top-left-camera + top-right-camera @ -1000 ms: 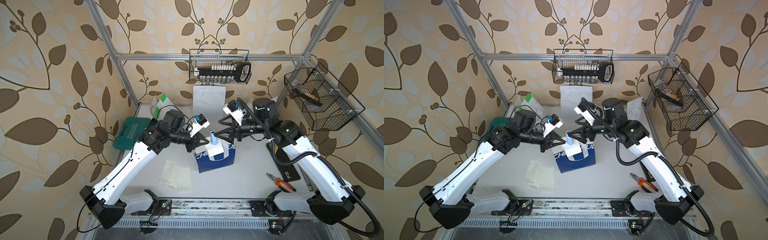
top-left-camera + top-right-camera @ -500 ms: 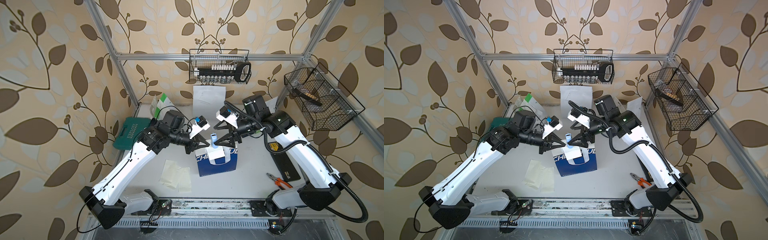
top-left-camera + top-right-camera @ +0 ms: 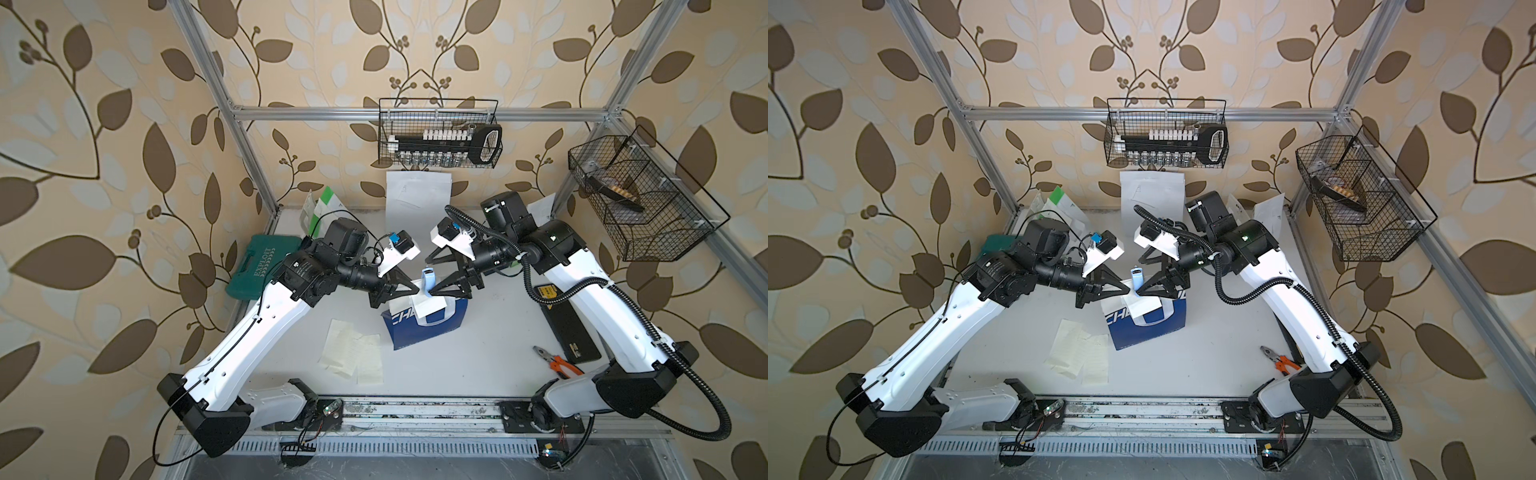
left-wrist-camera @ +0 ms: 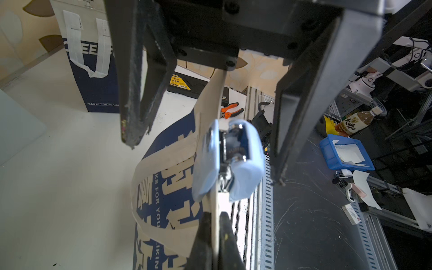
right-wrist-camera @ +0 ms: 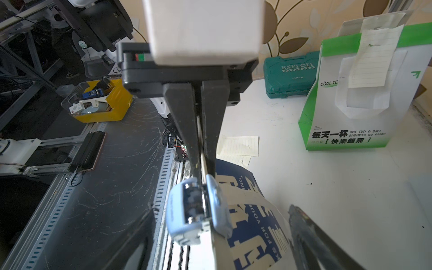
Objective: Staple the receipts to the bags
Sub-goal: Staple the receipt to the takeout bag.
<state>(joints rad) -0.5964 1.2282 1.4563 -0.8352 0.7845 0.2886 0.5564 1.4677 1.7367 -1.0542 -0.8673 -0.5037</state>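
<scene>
A navy-and-white bag (image 3: 430, 328) hangs from my left gripper above the middle of the table. My left gripper (image 4: 214, 217) is shut on a thin cream receipt (image 4: 211, 98) held against the bag's upper edge. A light-blue stapler (image 3: 428, 279) sits clamped over that same edge, just past the left fingertips. My right gripper (image 5: 221, 210) is open, one finger on each side of the stapler (image 5: 194, 210) and clear of it. Loose receipts (image 3: 353, 353) lie on the table left of the bag. More bags stand at the back: a white one (image 3: 417, 199) and a green-and-white one (image 5: 346, 121) with a slip on it.
A teal tool case (image 3: 257, 266) lies at the left edge. A black case (image 3: 569, 328) and orange pliers (image 3: 557, 361) lie on the right. Wire baskets (image 3: 440, 133) hang on the back and right walls. Another navy bag (image 4: 93, 81) stands behind.
My right gripper has swung in towards the left and lower, and its open fingers now straddle the stapler. The left gripper has kept its hold and place.
</scene>
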